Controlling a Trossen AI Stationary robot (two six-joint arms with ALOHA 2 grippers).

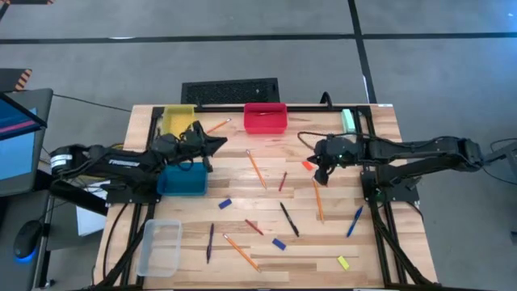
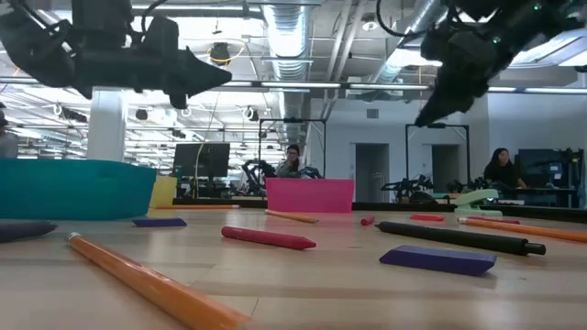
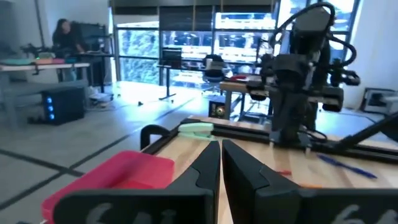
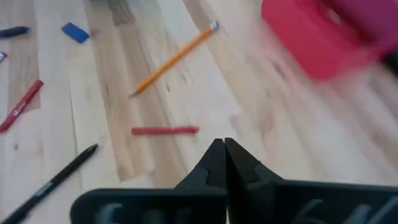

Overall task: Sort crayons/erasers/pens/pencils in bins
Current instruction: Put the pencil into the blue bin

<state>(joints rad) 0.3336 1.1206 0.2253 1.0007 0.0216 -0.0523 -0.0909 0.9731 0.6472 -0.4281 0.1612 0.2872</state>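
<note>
The counter [image 1: 339, 242] is a pale wooden slab, with open boards in the middle between the two arms. The left jaws [image 1: 216, 144] hang pressed shut and empty above the counter; the teal bin [image 1: 182, 179] and yellow bin [image 1: 178, 119] sit just behind them, the red bin [image 1: 266, 117] ahead near the far edge. The right jaws [image 1: 321, 175] are also closed on nothing, raised off the wood. Beneath and before them lie an orange pencil [image 4: 174, 59], a red crayon [image 4: 165, 130], a black pen [image 4: 53, 180] and a blue eraser [image 4: 75, 32].
</note>
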